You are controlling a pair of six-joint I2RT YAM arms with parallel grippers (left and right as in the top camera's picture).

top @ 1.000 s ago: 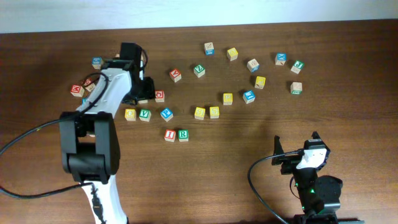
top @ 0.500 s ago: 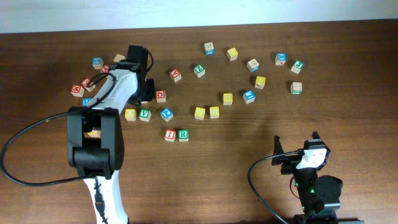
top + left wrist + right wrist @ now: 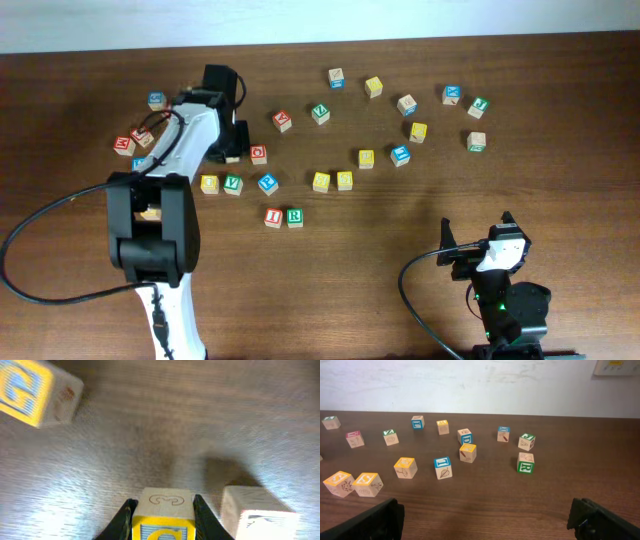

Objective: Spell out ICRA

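Note:
My left gripper [image 3: 164, 525] is shut on a wooden block with a yellow face and a yellow letter C [image 3: 164, 512], low over the table. In the overhead view the left gripper [image 3: 228, 148] is at the left-centre, beside a red-lettered block [image 3: 258, 154]. A red I block [image 3: 272, 217] and a green R block [image 3: 294, 216] stand side by side at the front centre. My right gripper [image 3: 490, 520] is open and empty; in the overhead view the right gripper [image 3: 488, 248] is at the front right.
Many letter blocks are scattered across the table: a row [image 3: 232, 184] just in front of the left gripper, a cluster [image 3: 128, 143] at the far left, others [image 3: 416, 131] at the back right. A yellow G block [image 3: 27, 390] and a pale block [image 3: 257, 515] lie near the held block.
My left wrist has shifted slightly to the right above the same spot. The right arm has not moved.

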